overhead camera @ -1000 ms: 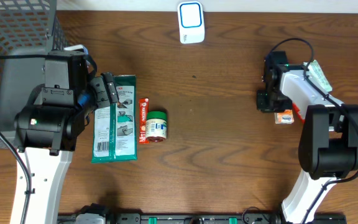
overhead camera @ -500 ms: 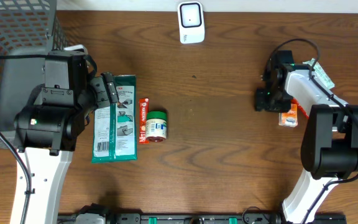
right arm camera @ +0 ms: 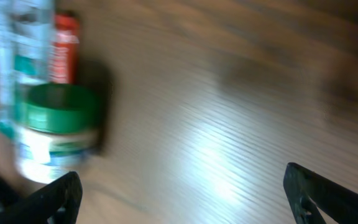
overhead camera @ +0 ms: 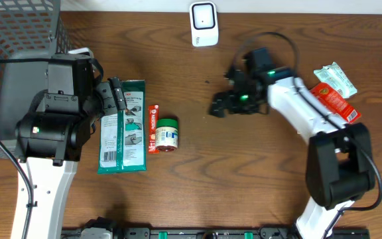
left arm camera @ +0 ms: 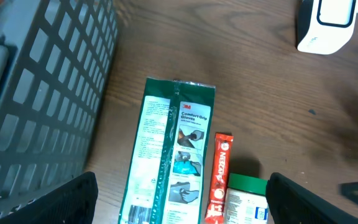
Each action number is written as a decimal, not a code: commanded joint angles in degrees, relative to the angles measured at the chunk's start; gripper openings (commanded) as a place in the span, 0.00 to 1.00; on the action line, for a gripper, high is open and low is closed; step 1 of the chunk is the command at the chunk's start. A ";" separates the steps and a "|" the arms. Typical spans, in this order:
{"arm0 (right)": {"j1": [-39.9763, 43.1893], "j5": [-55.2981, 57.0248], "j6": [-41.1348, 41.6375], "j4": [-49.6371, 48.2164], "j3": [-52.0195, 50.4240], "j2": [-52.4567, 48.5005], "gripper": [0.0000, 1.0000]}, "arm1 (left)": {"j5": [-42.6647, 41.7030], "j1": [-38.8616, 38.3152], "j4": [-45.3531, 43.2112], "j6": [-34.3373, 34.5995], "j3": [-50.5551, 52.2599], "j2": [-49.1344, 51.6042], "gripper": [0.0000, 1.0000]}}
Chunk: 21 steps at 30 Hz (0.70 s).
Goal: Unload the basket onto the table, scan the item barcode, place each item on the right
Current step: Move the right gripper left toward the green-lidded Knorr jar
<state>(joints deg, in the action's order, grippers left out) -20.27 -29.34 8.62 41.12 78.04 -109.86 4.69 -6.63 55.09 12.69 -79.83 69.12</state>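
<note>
Jar (overhead camera: 167, 133) — beside red tube (overhead camera: 152, 128), gloves packet (overhead camera: 130, 133)

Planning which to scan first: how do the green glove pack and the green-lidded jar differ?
The glove pack is flat and long; the jar is round and shorter. The glove pack is mostly green; the jar's label is white, only its lid green. Both lie on the table.

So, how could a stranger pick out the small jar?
Find the grey wire basket at the table's left; right of it lies a green glove packet, then a thin red packet. The jar sits beside that red packet: the only round item, with a green lid.
</note>
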 commanded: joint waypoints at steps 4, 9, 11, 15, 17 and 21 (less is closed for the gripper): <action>-10.12 1.66 18.12 -5.27 1.05 1.01 0.98 | 0.50 0.13 -0.02 0.52 -0.26 0.11 0.87; -15.74 12.59 21.57 -1.05 7.10 1.01 0.95 | 0.50 0.13 -0.02 0.50 -0.26 0.11 0.87; -16.70 15.17 21.55 2.38 10.82 0.87 0.96 | 0.52 0.13 -0.02 0.50 -0.26 0.11 0.87; -17.33 15.76 21.84 5.66 17.09 0.22 0.99 | 0.50 0.13 -0.02 0.52 -0.26 0.11 0.87; -17.29 15.76 23.12 5.79 18.80 -0.63 0.99 | 0.52 0.13 -0.02 0.52 -0.26 0.11 0.87; -17.64 14.45 24.13 7.72 21.03 -3.72 0.99 | 0.50 0.13 -0.02 0.50 -0.26 0.11 0.87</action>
<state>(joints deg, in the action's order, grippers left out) -37.39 -15.44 30.65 47.68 97.65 -110.37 4.69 -6.63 55.11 12.69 -79.83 69.12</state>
